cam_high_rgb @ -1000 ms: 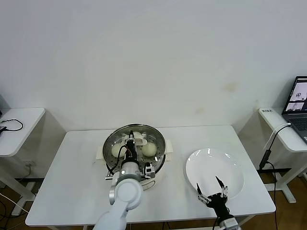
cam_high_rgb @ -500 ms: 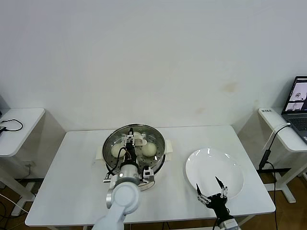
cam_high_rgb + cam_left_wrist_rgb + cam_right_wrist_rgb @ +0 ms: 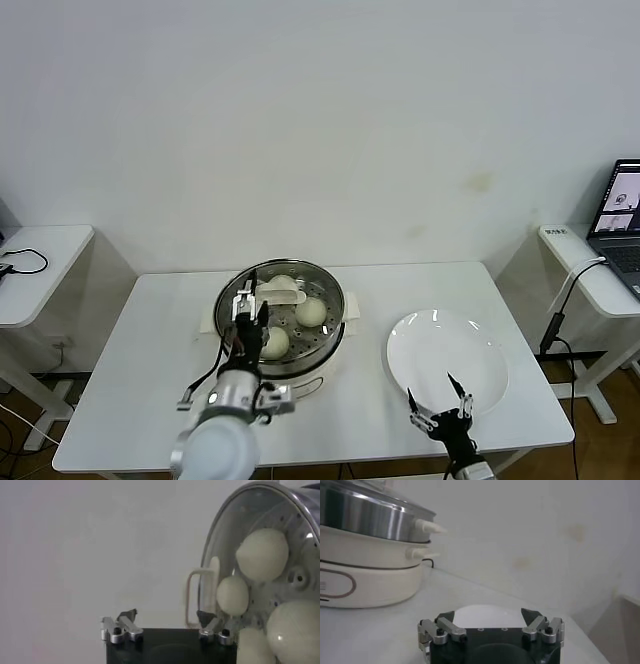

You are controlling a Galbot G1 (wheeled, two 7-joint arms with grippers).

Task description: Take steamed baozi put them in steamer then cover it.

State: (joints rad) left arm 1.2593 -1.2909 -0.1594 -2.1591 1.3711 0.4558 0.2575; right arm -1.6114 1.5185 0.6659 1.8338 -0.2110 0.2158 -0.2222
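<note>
A steamer point(image 3: 280, 315) sits upright on the left half of the white tabletop point(image 3: 150, 360), its round steel pot on a cream base. On its perforated tray lie round buns: one on the near side point(image 3: 275, 342), one toward the right point(image 3: 311, 311), others partly hidden. The glass cover point(image 3: 281, 290), with its oblong cream handle lying left to right in the head view, rests over the pot. The left tool point(image 3: 247, 308) hangs over the pot's left side, fingers spread apart and holding nothing; its wrist view shows the buns point(image 3: 262, 555) just beyond its right fingertip. To the right, well apart from the steamer, lies a flat white plate point(image 3: 447, 357). The right tool point(image 3: 437, 407) waits at the plate's near edge, fingers spread wide. No readable writing shows on the steamer or plate.
</note>
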